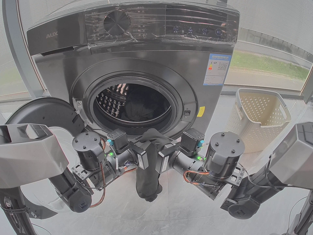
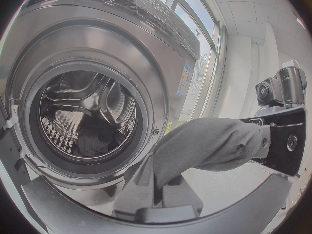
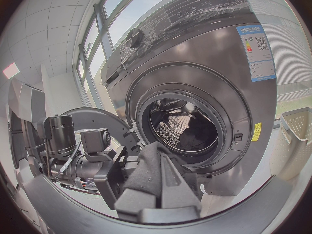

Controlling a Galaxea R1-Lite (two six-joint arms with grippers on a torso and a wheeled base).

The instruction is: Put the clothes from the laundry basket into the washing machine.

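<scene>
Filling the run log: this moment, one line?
left gripper, right gripper: shut on dark garment | washing machine: door open, dark clothes in drum | laundry basket: beside machine

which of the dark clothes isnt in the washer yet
The dark garment pinched between the left gripper and right gripper, hanging before the opening; the other dark piece lies inside the drum.

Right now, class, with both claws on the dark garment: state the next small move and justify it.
Probably open the right claw while the left keeps hold: left claw and right claw both grip the dark garment, which hangs below the open drum mouth.
</scene>
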